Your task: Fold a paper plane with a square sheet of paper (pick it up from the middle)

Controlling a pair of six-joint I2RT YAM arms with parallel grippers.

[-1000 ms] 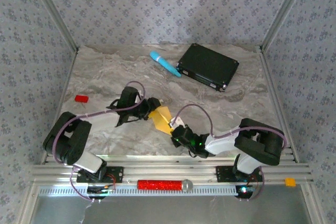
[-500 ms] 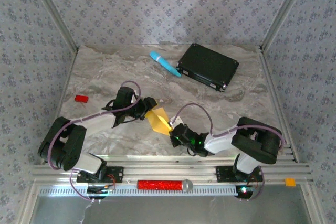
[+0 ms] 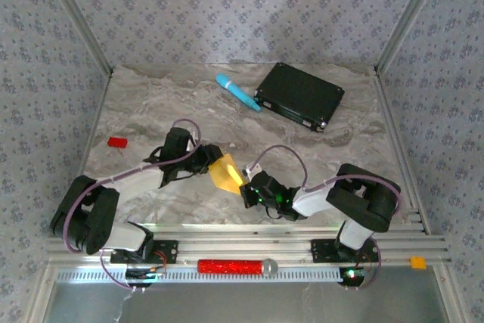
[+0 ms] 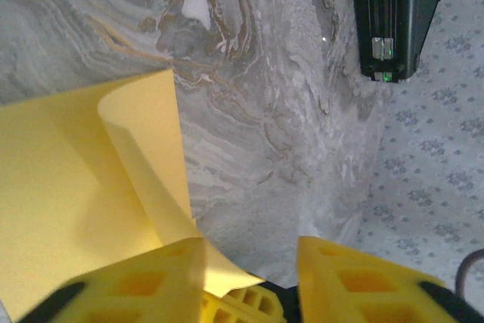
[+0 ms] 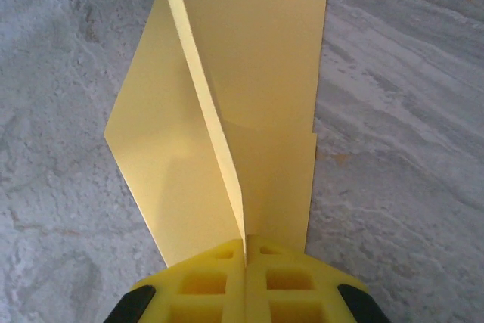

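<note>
Both arms meet over the near middle of the worktop (image 3: 151,104), with the square sheet of paper (image 3: 225,172) held between them. The right pincer (image 3: 243,187) grips the sheet from the near right, and the left pincer (image 3: 210,158) sits at its far-left side.

**Progress.** The sheet is off its flat lie and carries one lengthwise crease. In the right wrist view, the sheet (image 5: 249,73) stands on edge as a raised ridge with a panel falling away on each side. Folded-in corners can be seen, but no pointed nose or wing folds. By this evidence the task is judged to be past its first fold: pick-up, a first centre fold and corner folds are done, while the wing folds and final pressing are yet to come.

**Pincers.** The right pincer (image 5: 246,243) has its yellow pads pressed together, clamped on the creased edge of the sheet. In the left wrist view, the left pincer (image 4: 249,251) has its pads apart. A curled flap of the sheet (image 4: 68,187) lies over and beside the left pad, with one corner reaching into the gap, unclamped.

**Surroundings.** The black flat box (image 3: 299,96) and the light-blue cylinder (image 3: 237,91) lie at the far side. The small red block (image 3: 116,141) lies far left. All are well apart from the sheet.
</note>
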